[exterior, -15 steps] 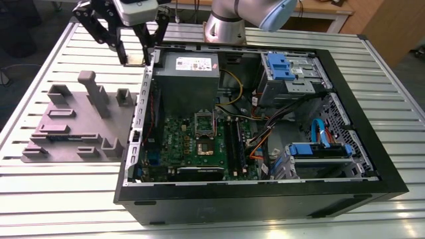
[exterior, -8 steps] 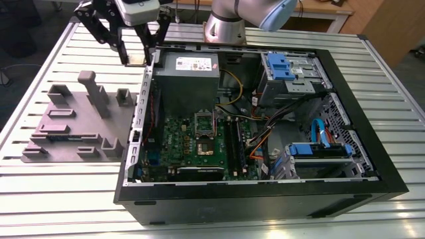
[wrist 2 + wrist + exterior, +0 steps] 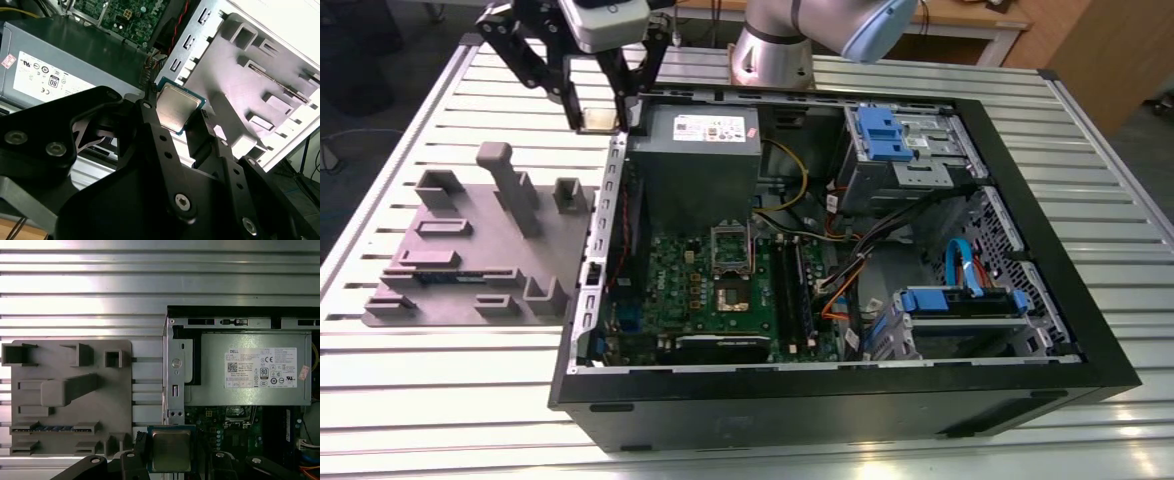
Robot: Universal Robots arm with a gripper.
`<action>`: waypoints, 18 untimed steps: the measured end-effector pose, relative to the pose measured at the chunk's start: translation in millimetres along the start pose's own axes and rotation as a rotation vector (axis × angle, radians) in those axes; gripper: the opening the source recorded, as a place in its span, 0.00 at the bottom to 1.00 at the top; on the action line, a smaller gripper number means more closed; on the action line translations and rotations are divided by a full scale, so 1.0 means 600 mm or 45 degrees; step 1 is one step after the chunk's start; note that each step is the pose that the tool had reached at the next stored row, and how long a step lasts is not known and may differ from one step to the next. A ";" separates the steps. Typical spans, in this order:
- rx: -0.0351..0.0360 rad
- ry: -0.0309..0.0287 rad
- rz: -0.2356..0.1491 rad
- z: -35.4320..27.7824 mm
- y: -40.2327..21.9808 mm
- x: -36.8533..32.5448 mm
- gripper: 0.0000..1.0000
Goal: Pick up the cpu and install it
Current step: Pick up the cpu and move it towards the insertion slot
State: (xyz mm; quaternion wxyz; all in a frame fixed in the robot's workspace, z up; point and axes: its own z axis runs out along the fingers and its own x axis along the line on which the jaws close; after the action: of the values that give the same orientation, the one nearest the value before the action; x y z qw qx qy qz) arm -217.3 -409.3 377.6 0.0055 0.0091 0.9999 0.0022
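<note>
In the second wrist view the pincer [image 3: 172, 120] is closed on the cpu [image 3: 180, 102]. Its black fingers [image 3: 146, 107] press against opposite edges of the chip, and the chip's shiny metal top faces the camera. In the first wrist view the cpu [image 3: 171, 450] sits between the same fingers, in front of the side wall of the computer case [image 3: 175, 370].

In the exterior view the pincer [image 3: 603, 112] holds the chip in the air, clear of every surface. It hangs over the case's far corner on the exterior view's left, just beside the grey power supply [image 3: 700, 150].

Below it on that side, a grey moulded fixture block [image 3: 480, 250] lies on the slatted metal counter [image 3: 454, 420], a little apart from the case.

Farther off, inside the open case, the green motherboard [image 3: 720, 290] lies flat. Its socket [image 3: 727, 295] is well apart from the chip.
</note>
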 end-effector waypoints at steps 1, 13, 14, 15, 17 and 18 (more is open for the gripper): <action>0.0001 0.0001 0.000 0.000 0.000 -0.002 0.47; -0.0001 -0.0001 0.000 0.000 0.000 -0.014 0.47; -0.0001 0.0000 0.000 0.000 0.000 -0.014 0.47; 0.0000 0.0000 0.000 0.000 0.000 -0.015 0.47; -0.0001 0.0000 0.000 0.000 0.000 -0.015 0.47; -0.0001 -0.0001 0.000 0.000 0.000 -0.016 0.47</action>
State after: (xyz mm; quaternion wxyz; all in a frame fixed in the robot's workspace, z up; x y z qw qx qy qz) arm -207.8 -409.4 377.4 0.0056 0.0092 0.9999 0.0022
